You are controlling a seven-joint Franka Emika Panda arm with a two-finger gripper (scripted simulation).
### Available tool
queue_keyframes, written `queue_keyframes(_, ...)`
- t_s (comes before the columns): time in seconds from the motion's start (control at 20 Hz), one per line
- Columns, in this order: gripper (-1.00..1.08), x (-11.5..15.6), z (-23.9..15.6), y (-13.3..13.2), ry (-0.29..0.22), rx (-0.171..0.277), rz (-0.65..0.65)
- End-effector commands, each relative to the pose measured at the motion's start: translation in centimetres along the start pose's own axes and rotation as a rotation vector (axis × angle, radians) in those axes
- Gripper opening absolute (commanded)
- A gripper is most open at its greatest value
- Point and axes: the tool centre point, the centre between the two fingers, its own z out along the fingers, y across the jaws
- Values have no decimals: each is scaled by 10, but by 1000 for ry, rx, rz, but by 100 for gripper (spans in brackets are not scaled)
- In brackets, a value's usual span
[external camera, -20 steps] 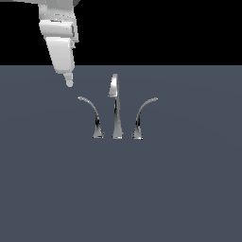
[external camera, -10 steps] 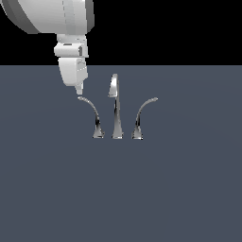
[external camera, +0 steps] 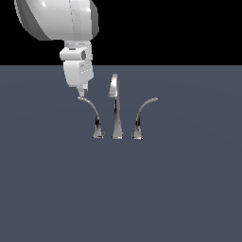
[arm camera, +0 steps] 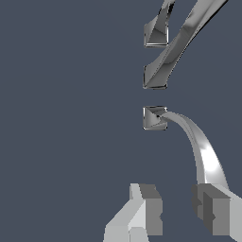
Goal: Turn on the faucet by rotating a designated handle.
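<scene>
Flat slate-grey ground [external camera: 179, 189] fills the lower part of the exterior view, with a black band above it.

Arm [external camera: 56, 21]: large white rounded body at the upper part of the exterior view's left, narrowing down to the gripper [external camera: 83, 92], which points downward.

Faucet [external camera: 115, 106]: chrome set standing on the grey surface near the middle. Tall tapered spout in the centre, one curved lever on a flared base at each side.

Handle [external camera: 92, 113]: the lever on the exterior view's left, shorter than the spout, thin tip curling toward the exterior view's left. The gripper sits right at that tip.

Wrist view: two grey fingers [arm camera: 147, 208] stand apart with a clear gap between them. The handle [arm camera: 201, 146] arcs from its base to one finger and its tip meets that finger's edge; real contact cannot be told. Nothing lies clamped between the fingers.

Other lever [external camera: 142, 116] curls toward the exterior view's right, well apart from the gripper.
</scene>
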Motion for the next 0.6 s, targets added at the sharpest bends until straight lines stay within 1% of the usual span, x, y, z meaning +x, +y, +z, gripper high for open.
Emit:
queue_keyframes(0.0, -100, 9, 18, -1, 4, -22, 24)
queue_keyframes(0.4, -100, 9, 18, -1, 3, -22, 26)
queue_keyframes(0.45, -100, 7, 13, -2, 1, -15, 24)
queue_keyframes(0.55, -100, 4, 14, 4, 2, -16, 24)
